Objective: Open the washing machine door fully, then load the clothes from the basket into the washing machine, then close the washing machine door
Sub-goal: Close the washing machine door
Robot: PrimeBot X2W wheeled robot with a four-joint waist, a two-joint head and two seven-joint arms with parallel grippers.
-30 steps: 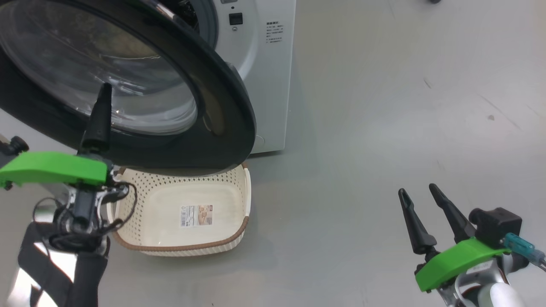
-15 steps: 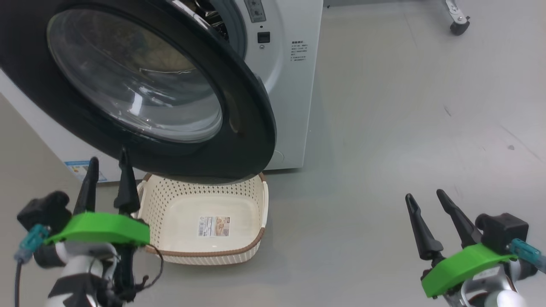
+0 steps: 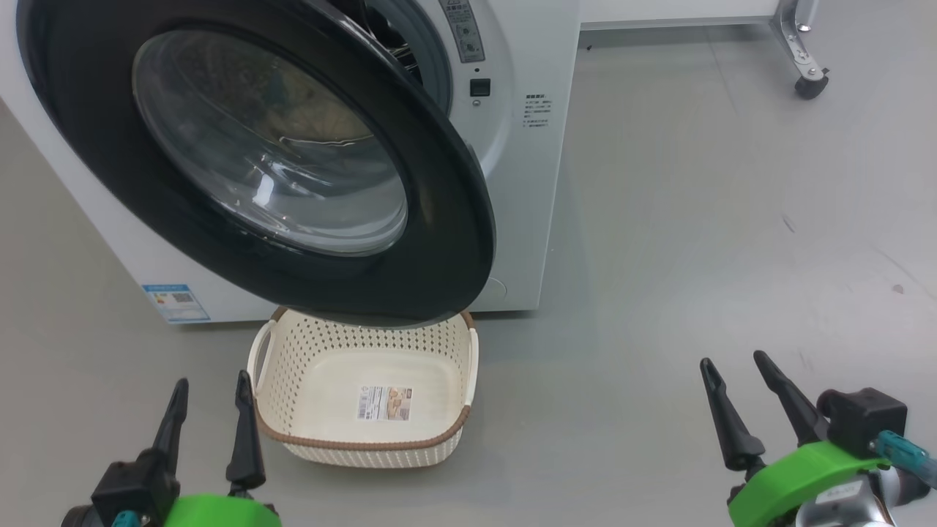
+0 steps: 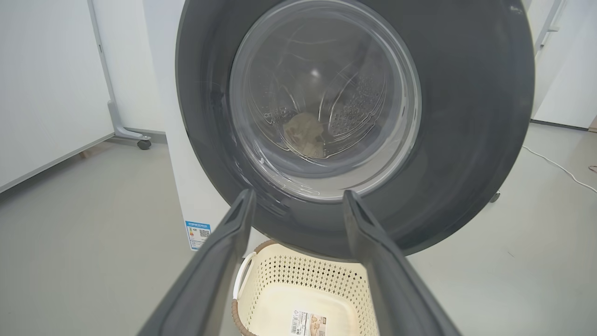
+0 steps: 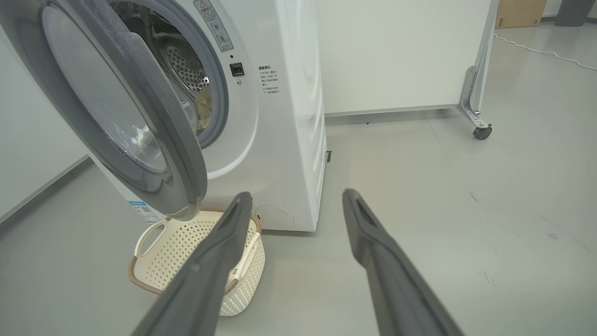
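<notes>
**Hazards.** Left gripper (image 3: 211,382) is nearest the door (image 3: 439,241), which stands ajar ahead of and above it. A push on the glossy rim could slide off, and a weak push would likely leave the door unlatched. A low sweep could knock the basket (image 3: 366,443) just to its right, under the door's lower edge.
**Clothes** (image 4: 305,135): pale heap in the drum, seen through the glass. Any fold lying on the gasket would be pinched.
**Left gripper.** Fingers spread wide, empty, touching nothing.
**Right gripper** (image 3: 733,360). Fingers spread wide, empty, over bare floor. Basket and washer (image 3: 527,219) lie well to its left.
**Basket.** Empty but for its sticker.
</notes>
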